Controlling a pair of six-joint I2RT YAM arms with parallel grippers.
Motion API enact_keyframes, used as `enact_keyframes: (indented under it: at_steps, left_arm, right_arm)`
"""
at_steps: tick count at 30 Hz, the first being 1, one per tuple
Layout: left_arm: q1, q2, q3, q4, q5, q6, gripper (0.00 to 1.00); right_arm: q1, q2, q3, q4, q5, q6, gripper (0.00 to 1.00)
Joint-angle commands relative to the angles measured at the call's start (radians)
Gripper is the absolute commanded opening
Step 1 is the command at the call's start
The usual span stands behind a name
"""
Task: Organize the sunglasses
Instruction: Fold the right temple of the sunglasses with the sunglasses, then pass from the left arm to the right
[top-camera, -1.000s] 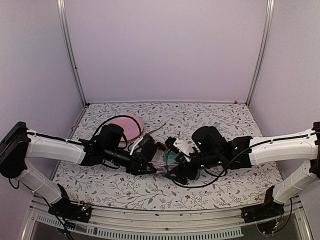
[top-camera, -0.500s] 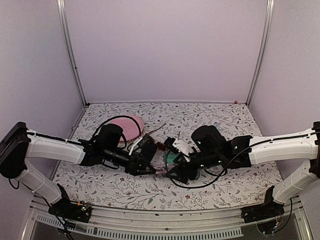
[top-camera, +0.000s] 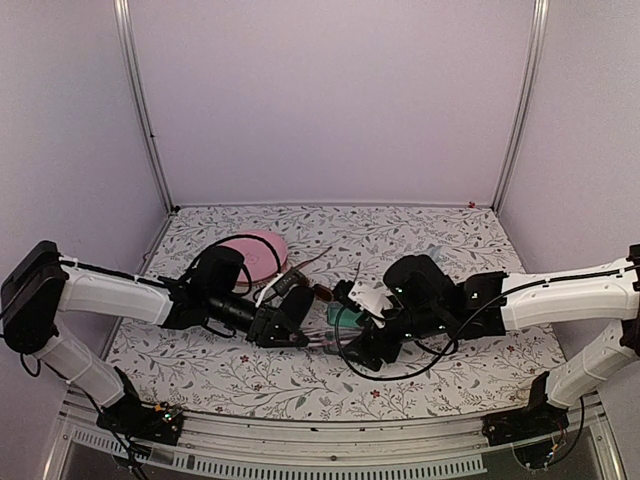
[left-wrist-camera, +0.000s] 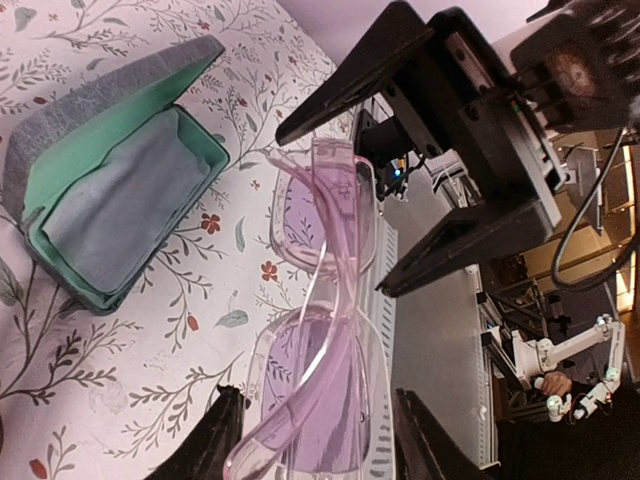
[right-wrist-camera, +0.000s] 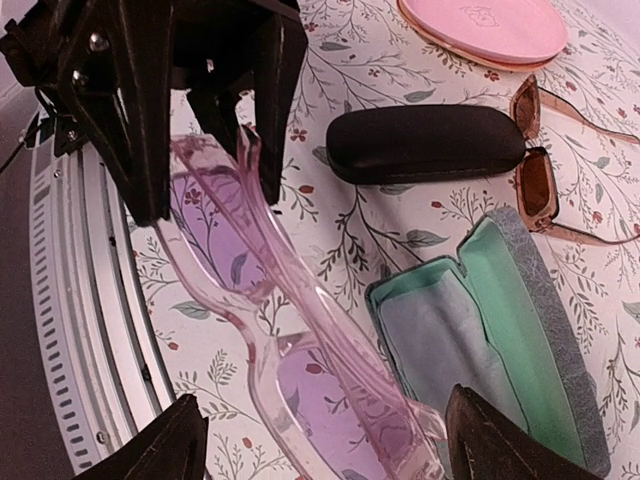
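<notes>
A pale pink, near-transparent pair of sunglasses (top-camera: 326, 340) hangs just above the table between my two grippers. My left gripper (left-wrist-camera: 322, 445) is shut on one lens end of the pale sunglasses (left-wrist-camera: 325, 330). My right gripper (right-wrist-camera: 330, 450) stands open around the other end of the pair (right-wrist-camera: 290, 340), both fingers apart from the frame. The reddish-brown sunglasses (right-wrist-camera: 540, 170) with dark lenses lie unfolded on the table behind, next to the open grey case (right-wrist-camera: 480, 340).
The grey case (left-wrist-camera: 120, 210) with green lining and a cloth inside lies open right beside the held pair. A shut black oblong case (right-wrist-camera: 425, 143) lies to the left of it. A round pink case (top-camera: 255, 252) sits further back left. The table's metal front edge (right-wrist-camera: 70, 300) is close.
My right gripper's jaws narrowed a little around the pale sunglasses. Both arms have hardly moved, and the left grip is unchanged.
</notes>
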Motion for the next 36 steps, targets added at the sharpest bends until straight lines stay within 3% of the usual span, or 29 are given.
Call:
enact_keyframes:
  at_steps: [1,14,36]
  left_arm:
    - [0.021,0.019,0.009,0.024,0.089,-0.016,0.09]
    - [0.054,0.041,0.035,-0.078,0.147,0.015,0.07]
    - [0.058,0.126,0.049,-0.105,0.231,0.010,0.03]
  right_arm:
    - [0.003,-0.029,-0.035,-0.052,0.046,-0.018,0.82]
    - [0.005,-0.041,-0.021,-0.077,0.047,-0.072,0.56]
    - [0.006,0.007,0.031,-0.134,0.016,-0.166,0.30]
